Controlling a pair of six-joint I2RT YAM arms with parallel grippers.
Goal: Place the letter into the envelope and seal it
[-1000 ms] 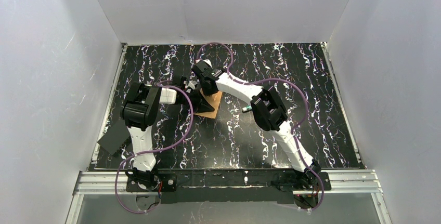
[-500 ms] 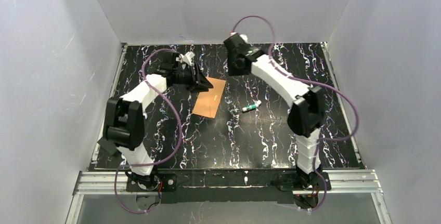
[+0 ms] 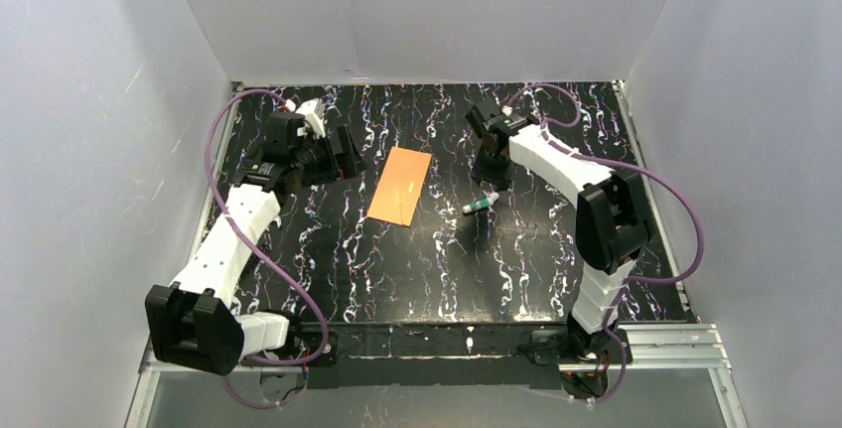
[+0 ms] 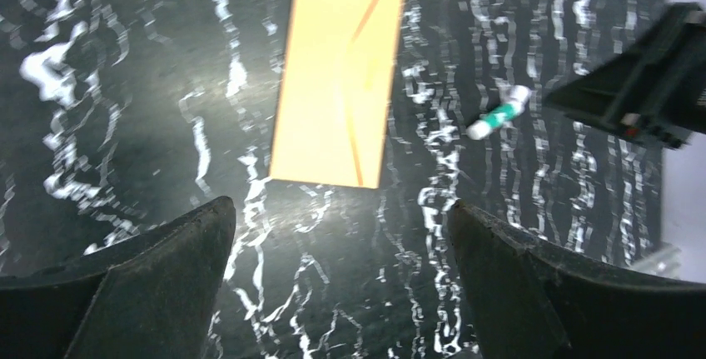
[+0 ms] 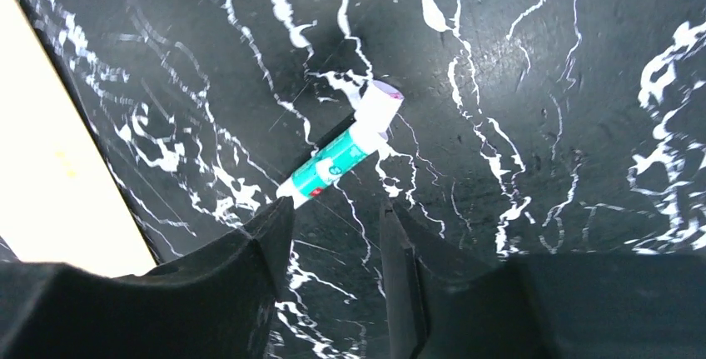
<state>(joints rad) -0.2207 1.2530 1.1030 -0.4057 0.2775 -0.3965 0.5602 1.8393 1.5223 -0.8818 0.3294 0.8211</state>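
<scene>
We see the envelope lying flat near the middle of the tabletop. At its 10 o'clock our left gripper hangs spread wide, holding nothing. At its 3 o'clock lies a glue stick, and our right gripper hangs just above it, partly spread and empty.

Black white-veined table; envelope flat near centre; teal-white tube lying near its right.

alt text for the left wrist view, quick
An orange envelope lies flat on a black marbled table, ahead of the left end effector, whose two dark fingers stand wide apart. A small teal-and-white tube lies right of the envelope.
</scene>
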